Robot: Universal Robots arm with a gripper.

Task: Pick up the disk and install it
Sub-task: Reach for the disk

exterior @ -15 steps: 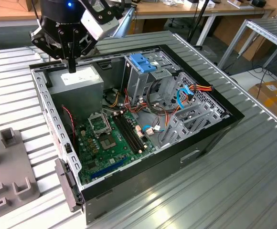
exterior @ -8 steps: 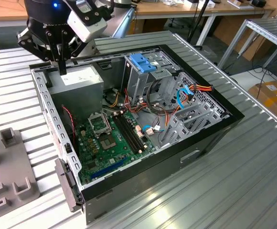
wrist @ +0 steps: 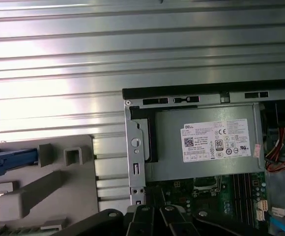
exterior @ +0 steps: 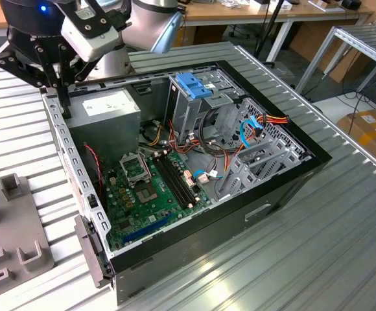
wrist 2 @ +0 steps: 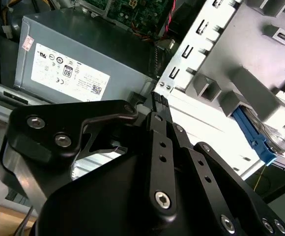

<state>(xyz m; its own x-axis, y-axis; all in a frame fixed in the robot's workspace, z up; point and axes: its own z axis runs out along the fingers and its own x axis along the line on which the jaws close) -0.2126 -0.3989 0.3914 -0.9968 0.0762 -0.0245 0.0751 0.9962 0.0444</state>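
Closed on nothing at the gripper [wrist 2: 158, 103], poised over the computer case's [exterior: 272, 207] power-supply corner. Spotted the disk [wrist: 10, 160] on the grey fixture [wrist: 59, 191], beside the case's rear wall. Likely stiff, dense, shock-sensitive; best pinched across the blue caddy rails, not the metal face. Sharp sheet-metal rim to clear; open room outside the case, cramped within among cables [exterior: 249, 129].

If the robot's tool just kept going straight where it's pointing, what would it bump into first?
Most likely the computer case's metal side wall, right beside the power supply box. In the exterior view the tool points down at that wall's top edge, though depth is hard to judge.
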